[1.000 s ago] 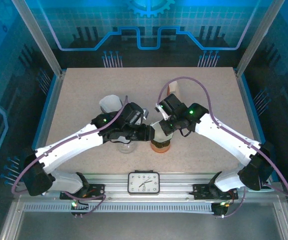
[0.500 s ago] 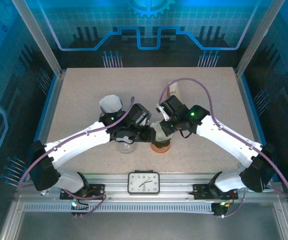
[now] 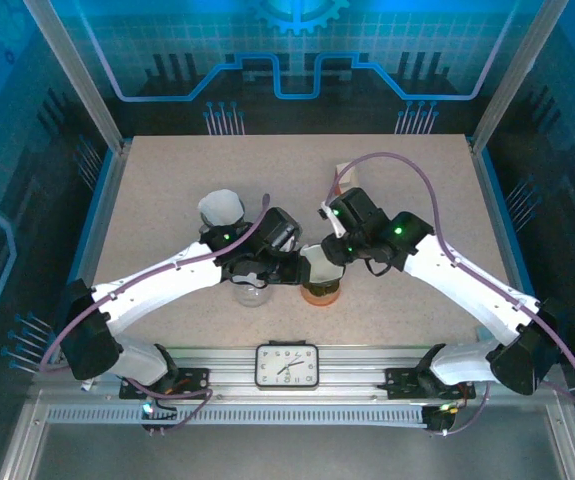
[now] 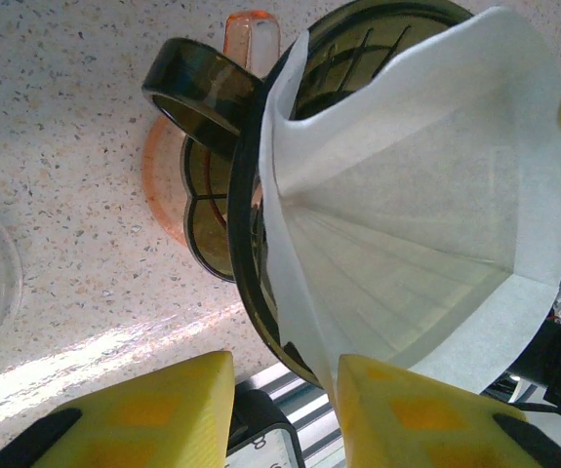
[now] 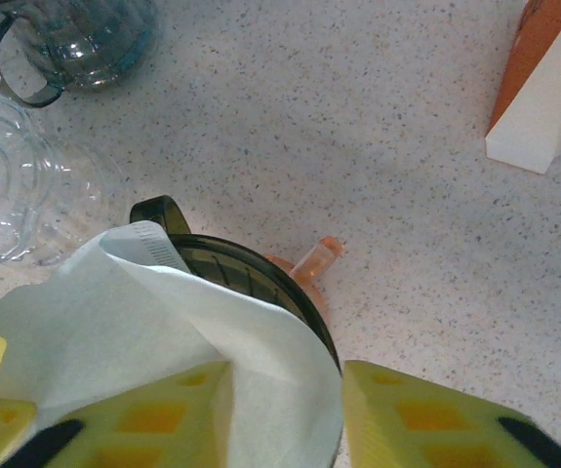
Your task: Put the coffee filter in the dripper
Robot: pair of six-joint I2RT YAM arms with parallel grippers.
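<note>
**Coffee filter in the dripper, one lip riding high between two grippers**

- Off the outer side of the left gripper (image 4: pixel 282 414) we list a tinted glass jug (image 5: pixel 75 34) and, nearer to it, a clear glass server (image 5: pixel 17 185). Neither is touched.
- Left gripper: the fingers are parted to a moderate gap with nothing clamped. The dripper's dark rim and the paper's lower edge pass just ahead of that gap.
- Dripper (image 5: pixel 246 273): dark and ribbed, upright on an orange stand (image 4: pixel 253 39), directly between the two grippers.
- Coffee filter (image 4: pixel 407 214): a white cone, spread open, with its point down inside the dripper. Its axis leans, so one side of the paper stands above the rim, towards the right gripper (image 5: pixel 285 419).
- Right gripper: the fingers are parted and the raised lip lies loose in the gap against one finger. We cannot tell whether it touches the other.
- Well beyond the right gripper's outer side stands a white filter stack (image 5: pixel 543 117).

We judge the filter placed but not seated. The coming move turns on that raised lip, which sits right at the right gripper, the nearer of the two. It needs easing down along the cone's axis.
</note>
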